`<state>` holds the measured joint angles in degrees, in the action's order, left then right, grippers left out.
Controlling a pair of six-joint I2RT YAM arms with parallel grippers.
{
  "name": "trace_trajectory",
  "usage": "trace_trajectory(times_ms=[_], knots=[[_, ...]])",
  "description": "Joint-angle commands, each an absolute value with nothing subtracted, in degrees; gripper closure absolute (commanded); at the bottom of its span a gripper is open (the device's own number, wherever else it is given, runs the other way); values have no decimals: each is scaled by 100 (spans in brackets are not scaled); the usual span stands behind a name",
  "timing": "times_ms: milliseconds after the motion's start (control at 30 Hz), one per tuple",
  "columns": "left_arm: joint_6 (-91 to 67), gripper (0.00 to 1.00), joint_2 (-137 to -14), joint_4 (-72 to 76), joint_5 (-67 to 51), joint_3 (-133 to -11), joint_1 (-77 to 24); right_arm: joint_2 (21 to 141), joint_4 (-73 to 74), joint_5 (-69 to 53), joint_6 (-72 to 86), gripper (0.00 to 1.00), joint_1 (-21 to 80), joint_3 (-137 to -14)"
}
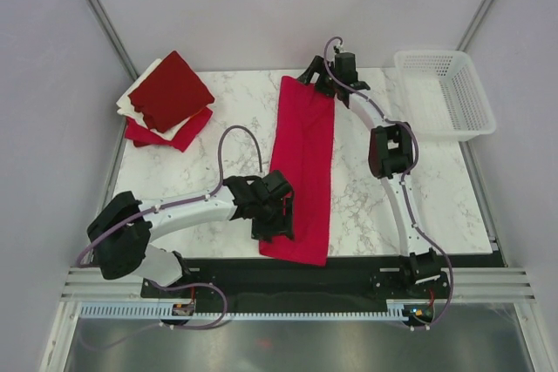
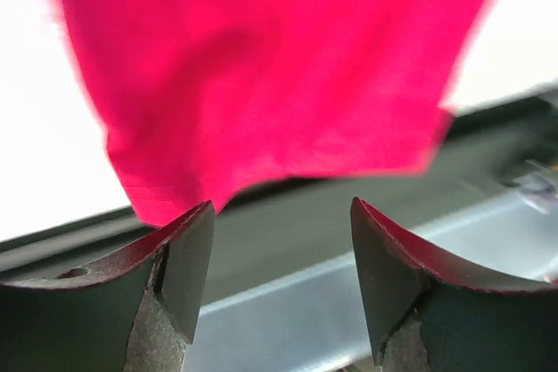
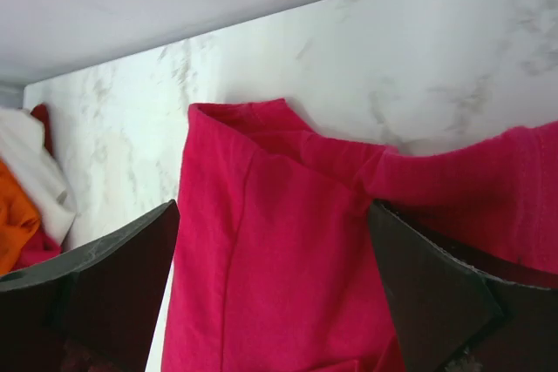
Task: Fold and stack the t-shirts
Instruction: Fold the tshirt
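Observation:
A bright crimson t-shirt [image 1: 305,163] lies folded into a long narrow strip down the middle of the marble table. Its near end hangs over the table's front edge. My left gripper [image 1: 277,222] hovers at that near end's left side. In the left wrist view the left gripper [image 2: 281,208] is open, with the shirt's hem [image 2: 261,67] just past the fingertips and nothing between them. My right gripper [image 1: 319,77] is at the shirt's far end. In the right wrist view it [image 3: 272,208] stands wide open over the crimson fabric [image 3: 261,311]. Folded dark red, red and cream t-shirts form a stack [image 1: 167,95] at the back left.
A white lattice basket [image 1: 475,106] sits at the table's back right corner. The black base rail [image 1: 349,278] runs along the near edge under the shirt's hanging end. The stack's edge [image 3: 26,189] shows at the left of the right wrist view.

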<state>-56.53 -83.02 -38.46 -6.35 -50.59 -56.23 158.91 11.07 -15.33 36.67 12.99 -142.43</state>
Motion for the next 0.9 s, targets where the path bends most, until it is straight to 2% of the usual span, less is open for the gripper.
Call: trace_trajectory(times_ms=[0, 67, 100, 233, 333, 400, 433, 500, 633, 700, 733, 800, 867], knots=[[-6117, 28, -8017, -3902, -1160, -5809, -5801, 15945, 450, -2479, 3666, 2, 1292, -14029], [-6030, 27, -7893, -3955, -1143, -6081, -5801, 15462, 186, -2408, 3490, 2, 1283, -13659], [-5986, 22, -7832, -4007, -1143, -6169, -5801, 15303, 167, -2391, 3307, 2, 1283, -13615], [-5731, 20, -7349, -4174, -801, -6407, -5810, 14251, 158, -2250, 2989, 2, 1275, -13422], [-5529, 21, -7050, -4393, -107, -6102, -5801, 13303, 220, -1970, 3023, 2, 1152, -12861], [-5432, 28, -6786, -4403, 306, -5881, -5783, 12695, 368, -1646, 3050, 2, 1081, -11930], [-5406, 30, -6724, -4412, 412, -5715, -5783, 11978, 430, -1487, 3085, 2, 1064, -11509], [-5335, 35, -6662, -4412, 650, -5582, -5757, 11166, 422, -1276, 3076, 2, 1090, -9928], [-5265, 35, -6715, -4395, 896, -5169, -5556, 8753, 720, -616, 3146, 2, 1335, -6909], [-5247, 35, -6776, -4316, 1001, -5037, -5493, 7993, 1106, -746, 3391, 2, 1388, -6069], [-5230, 35, -6794, -4272, 1054, -4906, -5476, 7224, 1212, -782, 3497, 2, 1458, -5281], [-5168, 33, -6855, -3930, 1046, -4747, -5441, 6063, 1476, -949, 3857, 2, 1564, -4565], [-5142, 33, -6908, -3623, 924, -4466, -5423, 5365, 1738, -1150, 4077, 2, 1740, -3720]])
